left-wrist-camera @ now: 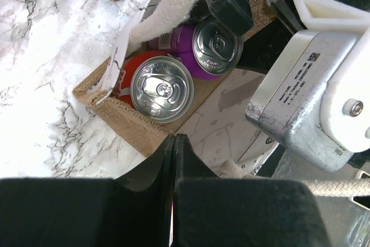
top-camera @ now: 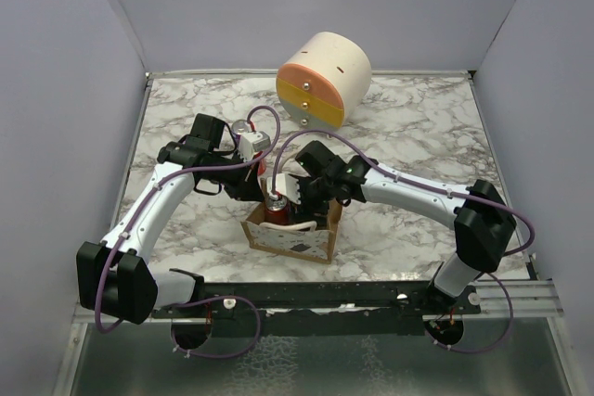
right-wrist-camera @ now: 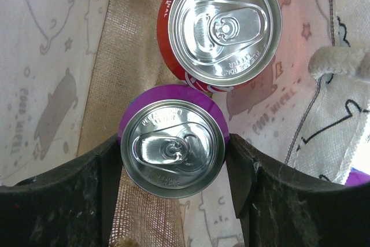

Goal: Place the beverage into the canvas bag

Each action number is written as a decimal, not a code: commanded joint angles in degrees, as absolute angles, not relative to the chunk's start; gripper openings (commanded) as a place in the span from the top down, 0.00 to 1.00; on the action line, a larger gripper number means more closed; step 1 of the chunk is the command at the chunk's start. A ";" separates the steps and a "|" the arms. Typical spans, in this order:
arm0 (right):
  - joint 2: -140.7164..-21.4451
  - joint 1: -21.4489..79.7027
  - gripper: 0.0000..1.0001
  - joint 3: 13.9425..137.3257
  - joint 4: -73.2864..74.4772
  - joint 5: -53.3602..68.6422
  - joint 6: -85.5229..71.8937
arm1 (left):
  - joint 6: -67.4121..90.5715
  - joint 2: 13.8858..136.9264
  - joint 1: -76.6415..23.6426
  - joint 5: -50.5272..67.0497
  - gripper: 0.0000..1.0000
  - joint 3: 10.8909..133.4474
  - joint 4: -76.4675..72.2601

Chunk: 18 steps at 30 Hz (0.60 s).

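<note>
- While the purple can is clamped on both sides between the black fingers of the right gripper, it is held top up inside the canvas bag, just beside a red can standing in the same bag.
- Whether the purple can's base is touching the bag floor cannot be told.
- The right arm is stretched from the near right edge leftward across the marble table, its wrist bent down over the bag's mouth.
- The left arm is arched up from the near left, its wrist angled towards the bag's far-left side.
- The left gripper is seen closed, fingers pressed together with nothing between them, near a burlap corner of the bag.
- A whitish rope handle is draped across the bag's edge.
- A round drawer cabinet is set well apart at the table's far side.
</note>
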State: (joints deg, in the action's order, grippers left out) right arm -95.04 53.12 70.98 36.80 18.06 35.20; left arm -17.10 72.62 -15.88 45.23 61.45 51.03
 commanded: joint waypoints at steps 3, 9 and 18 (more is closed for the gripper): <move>-95.89 52.53 0.26 74.42 36.70 16.39 35.76 | -18.22 71.04 -16.06 45.96 1.00 60.82 51.11; -95.21 52.56 0.16 75.23 37.46 17.23 35.95 | -18.18 70.95 -15.98 45.83 1.00 60.80 51.07; -91.20 52.54 0.16 75.84 39.14 20.28 37.31 | -17.95 70.86 -16.01 45.74 1.00 60.82 50.92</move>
